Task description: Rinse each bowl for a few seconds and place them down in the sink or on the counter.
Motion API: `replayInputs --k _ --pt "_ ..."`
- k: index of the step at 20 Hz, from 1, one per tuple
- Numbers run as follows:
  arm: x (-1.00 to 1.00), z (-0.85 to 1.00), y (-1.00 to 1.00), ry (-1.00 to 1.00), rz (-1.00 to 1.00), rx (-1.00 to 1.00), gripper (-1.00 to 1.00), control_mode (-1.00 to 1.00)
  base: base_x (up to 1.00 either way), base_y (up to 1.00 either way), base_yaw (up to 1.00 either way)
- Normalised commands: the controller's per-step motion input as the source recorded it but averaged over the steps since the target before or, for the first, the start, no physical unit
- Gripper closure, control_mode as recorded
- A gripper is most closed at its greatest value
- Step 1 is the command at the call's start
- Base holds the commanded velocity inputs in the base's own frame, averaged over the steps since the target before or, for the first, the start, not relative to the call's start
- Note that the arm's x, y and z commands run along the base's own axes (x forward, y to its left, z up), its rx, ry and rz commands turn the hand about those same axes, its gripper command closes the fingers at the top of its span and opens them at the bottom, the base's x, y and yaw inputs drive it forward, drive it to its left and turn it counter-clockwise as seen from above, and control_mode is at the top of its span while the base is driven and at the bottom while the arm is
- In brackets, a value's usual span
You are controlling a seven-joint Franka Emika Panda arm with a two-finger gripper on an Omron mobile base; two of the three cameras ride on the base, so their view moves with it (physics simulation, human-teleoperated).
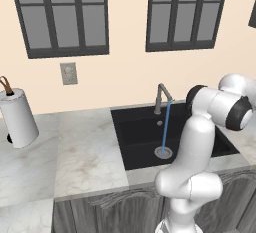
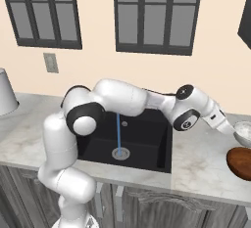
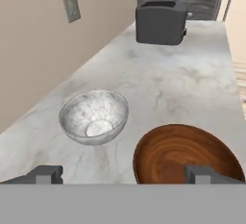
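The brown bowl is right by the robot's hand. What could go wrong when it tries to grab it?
1. The open gripper is off-centre over the brown bowl, so one finger might push the bowl instead of catching its rim.
2. The clear glass bowl sits close beside it and could get bumped.
3. Water already runs from the tap into the sink, so a badly held bowl could splash onto the counter.
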Motion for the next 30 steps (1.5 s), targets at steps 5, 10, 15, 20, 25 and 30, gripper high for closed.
replayInputs --k 5,10,15,20,25,30 --pt "0.0 0.41 -0.33 0.12 -0.07 0.12 -1.0 -1.0 0.0 0.0 0.0" --pt "0.0 0.13 -0.33 0.13 -0.01 0.2 -1.0 -1.0 0.0 0.0 0.0" --pt "0.0 0.0 -0.4 0.07 0.0 0.25 -1.0 -1.0 0.0 0.0 0.0" --pt "0.03 0.0 -0.36 0.03 0.0 0.23 -1.0 -1.0 0.0 0.0 0.0" --pt "0.11 -0.02 -0.21 0.0 0.0 0.17 -1.0 -1.0 0.0 0.0 0.0" --pt "0.12 -0.06 -0.12 0.0 0.0 0.09 -1.0 -1.0 0.0 0.0 0.0"
